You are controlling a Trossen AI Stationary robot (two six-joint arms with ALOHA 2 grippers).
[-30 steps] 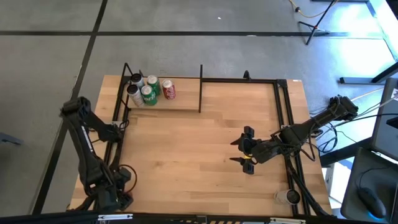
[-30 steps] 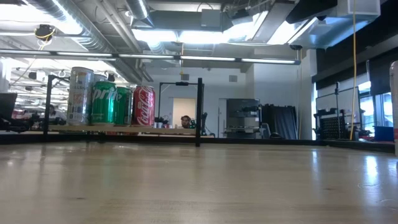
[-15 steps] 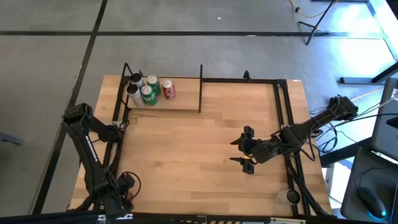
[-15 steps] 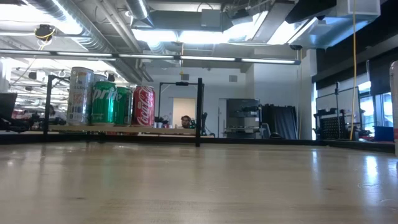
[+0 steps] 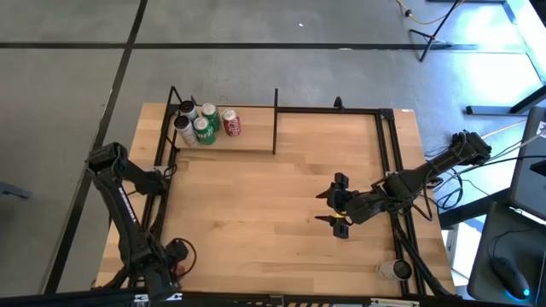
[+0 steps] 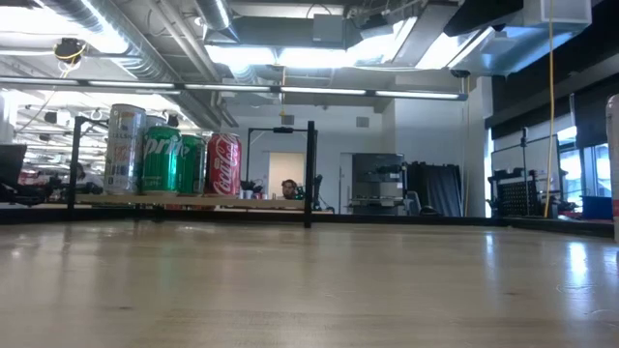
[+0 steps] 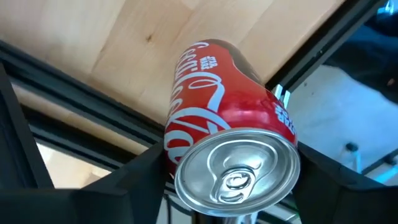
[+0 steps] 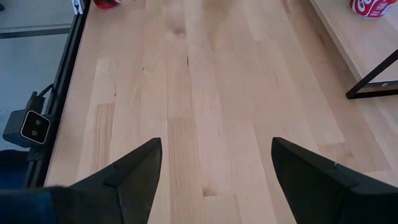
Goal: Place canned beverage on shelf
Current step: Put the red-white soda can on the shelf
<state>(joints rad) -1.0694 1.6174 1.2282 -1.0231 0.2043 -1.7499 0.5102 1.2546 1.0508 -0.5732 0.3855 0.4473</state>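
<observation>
Table point(image 5: 256, 213) w/ shelf point(image 5: 247, 141) holding five cans. Left gripper point(image 7: 230, 205) just narrowed onto a red can point(image 7: 227, 155) at near-left edge — pickup underway. Right gripper point(image 8: 214, 168) idles wide, empty.

Table point(image 5: 281, 205): light blond wood, plank-striped grain, a few darker knots.

Shelf point(image 5: 247, 136): pale wood board, thin black rod frame.

Cans on shelf, low view: silver can point(image 6: 125, 150) with faint coloured print; green can point(image 6: 161, 159) with white lettering; second green can behind it, mostly hidden; red can point(image 6: 223, 164) with white script.

Can in left wrist view point(image 7: 227, 158): red body, white script lettering, bare silver top with pull tab.

Left end effector point(image 7: 217, 186): fingers matte black.

Right end effector point(image 8: 214, 171): black fingers; in high view a small yellow-orange spot near its tip.

Floor point(image 5: 256, 68): grey, crossed by dark lines.
</observation>
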